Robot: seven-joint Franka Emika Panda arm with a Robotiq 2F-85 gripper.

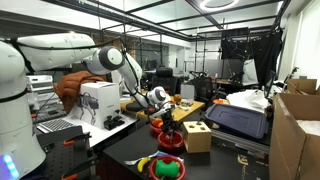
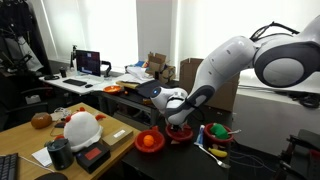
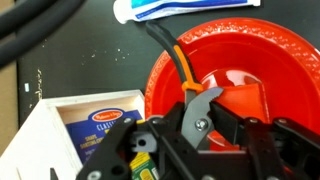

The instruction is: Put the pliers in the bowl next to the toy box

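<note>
While I am gripping the pliers (image 3: 201,106) by their metal head, my end effector (image 3: 205,128) is hovering directly above the red bowl (image 3: 250,50), fingers clamped shut on the tool. A black and orange handle is stretching out over the bowl's rim. I am judging that this is the release step. To do it well, I am planning to shift toward the bowl's middle so both handles are lying inside the rim. I would then lower close to the floor and open only there. If I let go from here, a handle could be catching the rim and tipping the tool out onto the counter (image 3: 90,60).

Just beside the red bowl, the wooden toy box (image 3: 50,125) is sitting close to my fingers, so I am allowing for its wall when spreading them. Beyond the bowl's rim a blue-and-white item (image 3: 190,8) is lying. In an exterior view another red bowl (image 2: 150,141) is standing just beside the red bowl, with colourful toys (image 2: 215,135) near it. Nothing seems to be blocking the drop itself.
</note>
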